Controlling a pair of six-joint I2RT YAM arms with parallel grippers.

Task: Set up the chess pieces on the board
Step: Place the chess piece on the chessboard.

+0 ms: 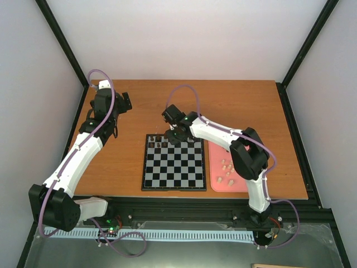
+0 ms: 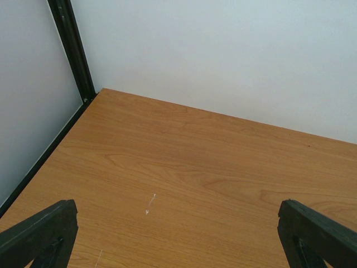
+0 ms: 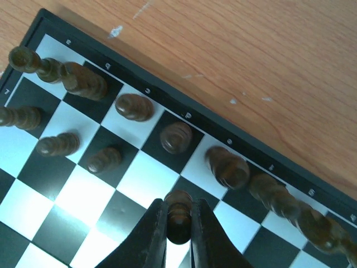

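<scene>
**A:** Wooden bench, seen from above. On the left?

**B:** Left hand, fingers wide apart, holding nothing, over bare wood well apart from play.

**A:** Centre?

**B:** Black-and-silver board, lying flat. Dark pieces lined along its far edge, three dark pawns on the row in front.

**A:** And over that row?

**B:** Right hand, clamped on another dark pawn, upright, near those three. Contact between base and square: cannot tell.

**A:** Further right?

**B:** Pink tray just beside the board's edge, pale pieces lying in it.

**A:** Step in hand?

**B:** Probably seating this pawn in the dark second row. Next, by the look of it: lower straight onto one square, release without tipping it, then lift clear of the taller neighbours behind. After that, most likely back to fetch more; plenty left to place.
</scene>
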